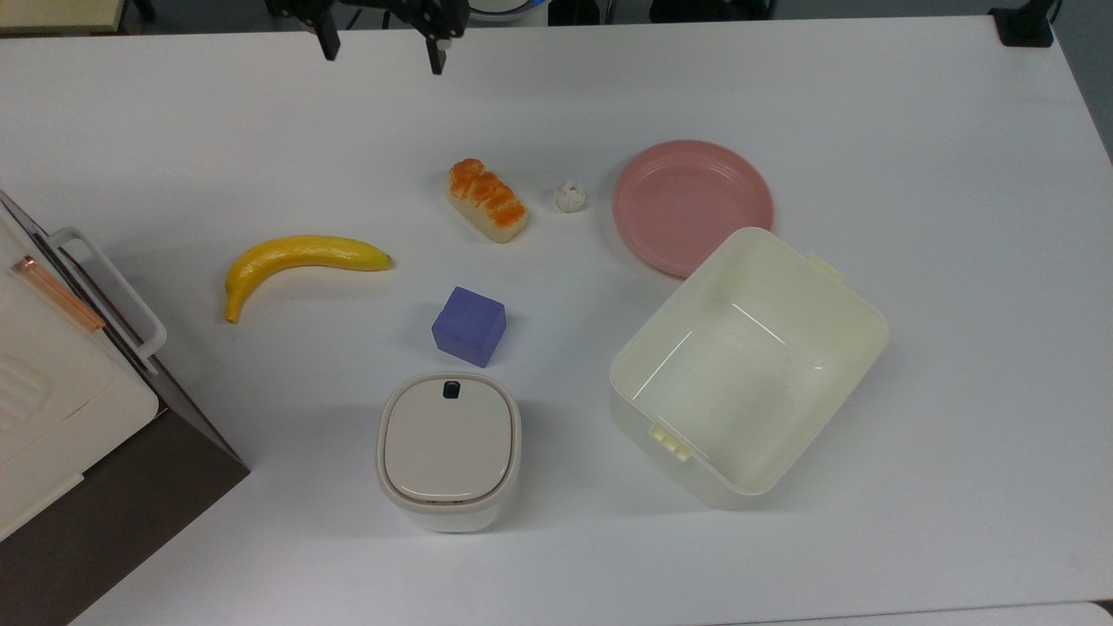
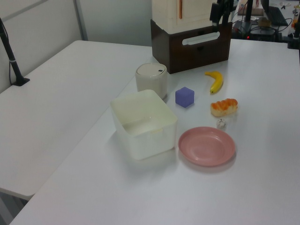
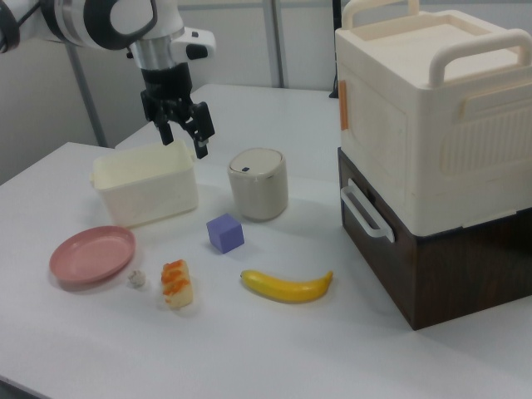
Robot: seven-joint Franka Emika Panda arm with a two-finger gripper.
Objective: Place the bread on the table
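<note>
Lying flat on the white table [image 1: 869,104], the bread [image 1: 487,201] between banana [image 1: 300,258] and small white ball [image 1: 569,197], near pink plate [image 1: 691,205], gripper [image 3: 184,137] raised well above, fingers spread, empty.

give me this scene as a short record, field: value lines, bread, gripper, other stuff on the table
bread: bun lying on the table, free of the gripper
bread neighbours: white ball then pink plate to the top view's right; banana to the top view's left
gripper: open, empty, raised well above the table
containers: open cream bin, lidded beige canister
other: purple cube; stacked cream and brown box at the right view's right
task state: bread appears placed
</note>
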